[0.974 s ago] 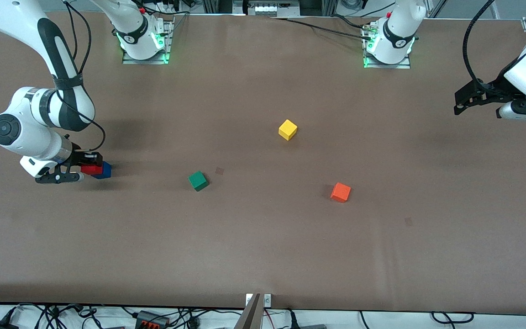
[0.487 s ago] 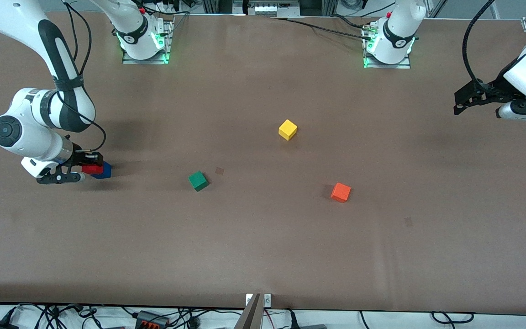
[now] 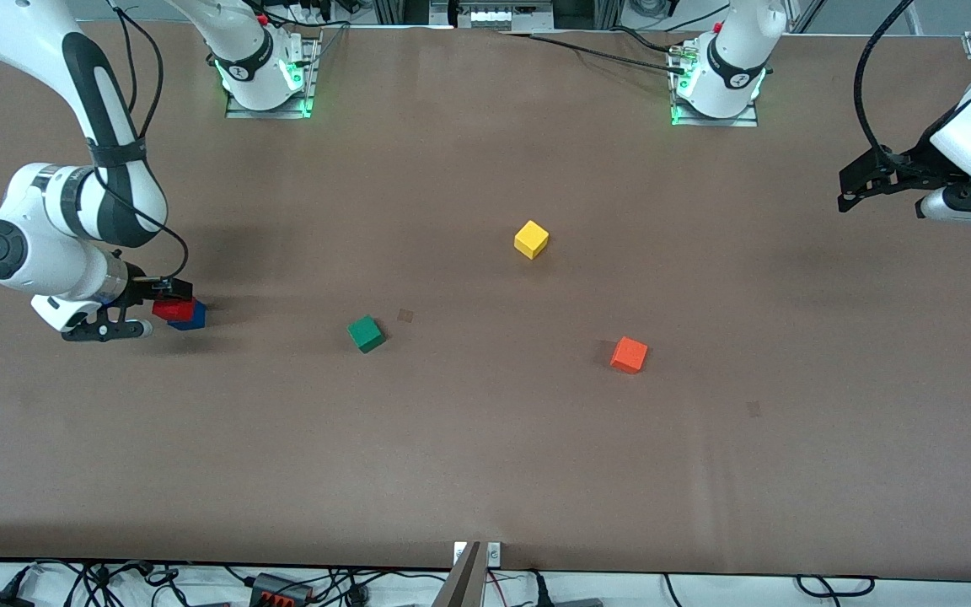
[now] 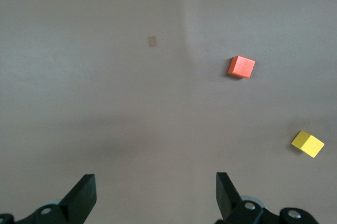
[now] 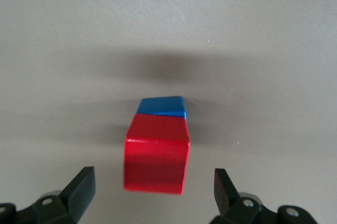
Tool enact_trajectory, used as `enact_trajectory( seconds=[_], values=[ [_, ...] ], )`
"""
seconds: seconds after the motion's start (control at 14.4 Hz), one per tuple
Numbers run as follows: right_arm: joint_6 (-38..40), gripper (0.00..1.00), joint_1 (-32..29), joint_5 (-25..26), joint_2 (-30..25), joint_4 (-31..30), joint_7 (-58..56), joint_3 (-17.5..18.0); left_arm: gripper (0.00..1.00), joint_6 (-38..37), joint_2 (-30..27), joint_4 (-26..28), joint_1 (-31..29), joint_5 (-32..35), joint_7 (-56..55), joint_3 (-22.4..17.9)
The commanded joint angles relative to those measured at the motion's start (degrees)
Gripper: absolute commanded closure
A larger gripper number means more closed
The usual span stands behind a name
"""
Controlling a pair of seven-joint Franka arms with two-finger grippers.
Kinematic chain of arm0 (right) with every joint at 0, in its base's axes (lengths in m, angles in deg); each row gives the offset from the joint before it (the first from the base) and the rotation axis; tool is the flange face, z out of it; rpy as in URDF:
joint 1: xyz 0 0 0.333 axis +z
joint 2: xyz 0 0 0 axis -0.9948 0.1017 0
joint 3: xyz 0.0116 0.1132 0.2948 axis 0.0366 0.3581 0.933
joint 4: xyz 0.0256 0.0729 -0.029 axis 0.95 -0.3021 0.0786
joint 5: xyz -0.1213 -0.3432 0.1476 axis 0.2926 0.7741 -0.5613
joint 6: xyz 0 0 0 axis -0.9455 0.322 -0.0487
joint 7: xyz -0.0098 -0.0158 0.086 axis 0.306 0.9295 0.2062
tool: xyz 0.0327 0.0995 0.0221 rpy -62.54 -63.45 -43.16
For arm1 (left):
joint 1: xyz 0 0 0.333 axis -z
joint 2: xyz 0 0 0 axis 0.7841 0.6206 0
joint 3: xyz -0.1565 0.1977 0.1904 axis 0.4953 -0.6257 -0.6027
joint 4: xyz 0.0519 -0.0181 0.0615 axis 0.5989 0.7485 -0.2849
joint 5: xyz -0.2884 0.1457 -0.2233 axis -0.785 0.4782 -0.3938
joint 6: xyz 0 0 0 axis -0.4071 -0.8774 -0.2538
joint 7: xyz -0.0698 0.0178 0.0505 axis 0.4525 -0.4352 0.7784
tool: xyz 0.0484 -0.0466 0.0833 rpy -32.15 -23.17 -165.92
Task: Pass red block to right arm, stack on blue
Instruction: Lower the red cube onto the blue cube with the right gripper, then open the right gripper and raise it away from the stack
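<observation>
Right wrist view: right gripper point(image 5: 152, 192) spread wide, holding nothing; red block point(image 5: 156, 155) hides most of blue point(image 5: 162, 106)

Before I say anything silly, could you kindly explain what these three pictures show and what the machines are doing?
These are two white robot arms at a brown table. One picture looks down from across the table; the other two come from cameras on each arm's wrist. The right gripper stands open around the red block, which rests on the blue block, offset so part of the blue top shows. Nothing is held. The left gripper waits open, up over its own end of the table. A green cube, a yellow cube and an orange cube lie apart mid-table.
</observation>
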Motion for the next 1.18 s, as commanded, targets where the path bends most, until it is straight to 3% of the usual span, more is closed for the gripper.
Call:
enact_trajectory(
  seconds=[0.0,0.56,1.11],
  values=[
    [9.92,0.0,-0.33,-1.13,0.31,8.08,-1.43,0.23,0.0,-1.23,0.76,-1.84,0.18,0.16,-0.01,-0.28],
    [28.39,0.0,-0.51,-0.87,-2.41,25.41,-0.82,-0.29,0.0,-1.23,0.76,-1.84,0.26,0.16,-0.01,-0.37],
    [31.48,0.0,0.02,-1.66,-6.02,31.57,7.09,0.06,0.0,-1.23,0.76,-1.84,0.17,0.16,-0.01,-0.28]
  ],
)
